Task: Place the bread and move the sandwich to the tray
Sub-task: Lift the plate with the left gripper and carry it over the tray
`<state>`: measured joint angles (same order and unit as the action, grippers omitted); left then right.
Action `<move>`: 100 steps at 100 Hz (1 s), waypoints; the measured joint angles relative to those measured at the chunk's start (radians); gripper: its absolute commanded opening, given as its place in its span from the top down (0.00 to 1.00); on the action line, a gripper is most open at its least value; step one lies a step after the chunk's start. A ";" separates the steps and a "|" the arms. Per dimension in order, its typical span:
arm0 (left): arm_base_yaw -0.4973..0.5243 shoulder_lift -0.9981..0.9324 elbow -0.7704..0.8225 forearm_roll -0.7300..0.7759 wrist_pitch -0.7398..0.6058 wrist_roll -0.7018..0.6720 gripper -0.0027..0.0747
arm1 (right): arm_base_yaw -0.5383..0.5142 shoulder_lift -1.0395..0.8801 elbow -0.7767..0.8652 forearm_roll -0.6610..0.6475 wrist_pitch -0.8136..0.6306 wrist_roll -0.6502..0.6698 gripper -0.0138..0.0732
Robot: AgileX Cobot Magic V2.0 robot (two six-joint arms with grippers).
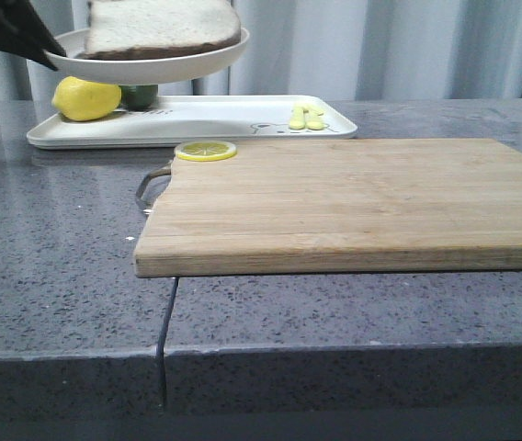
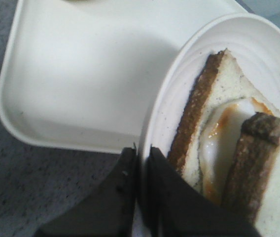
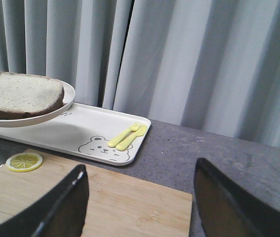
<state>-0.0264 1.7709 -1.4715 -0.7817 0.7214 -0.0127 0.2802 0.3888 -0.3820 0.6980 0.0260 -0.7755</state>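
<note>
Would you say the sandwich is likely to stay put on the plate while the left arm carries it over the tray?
Probably, if kept level. The plate is pinched at one rim by the left gripper, so it may tilt. The sandwich lies loose, its top slice sits askew over the glossy egg, and could slide.

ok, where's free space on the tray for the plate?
The tray is bare in the middle, between the lemon at its left end and the yellow cutlery at its right. The plate hangs over the crowded left end.
</note>
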 measured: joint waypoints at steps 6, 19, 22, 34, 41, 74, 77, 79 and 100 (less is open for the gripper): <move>0.000 0.055 -0.061 -0.003 0.013 0.002 0.99 | 0.000 0.000 0.000 0.000 0.000 0.000 0.30; -0.008 0.156 -0.181 -0.006 0.032 0.004 0.99 | 0.000 0.000 0.000 0.000 -0.004 0.000 0.30; -0.012 0.183 -0.214 -0.007 0.035 0.004 0.99 | 0.000 0.000 0.000 0.000 -0.007 0.000 0.30; -0.031 0.270 -0.321 -0.011 0.056 0.004 0.99 | 0.000 0.000 0.000 0.000 -0.016 0.000 0.30; -0.044 0.317 -0.375 -0.017 0.063 0.004 0.99 | 0.000 0.000 0.000 0.000 -0.018 0.000 0.30; -0.037 0.377 -0.458 -0.034 0.067 0.004 0.99 | 0.000 0.000 0.000 0.000 -0.026 0.000 0.30; -0.037 0.379 -0.458 -0.035 0.065 0.004 0.99 | 0.000 0.000 0.000 0.000 -0.026 0.000 0.30; -0.034 0.379 -0.459 -0.035 0.064 0.004 0.99 | 0.000 0.000 0.000 0.000 -0.026 0.000 0.30; -0.021 0.412 -0.459 -0.041 0.062 0.004 0.99 | 0.000 0.000 0.000 0.000 -0.026 0.000 0.30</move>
<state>-0.0471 2.1826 -1.9302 -0.8227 0.7833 -0.0083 0.2802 0.3888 -0.3820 0.6980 0.0000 -0.7755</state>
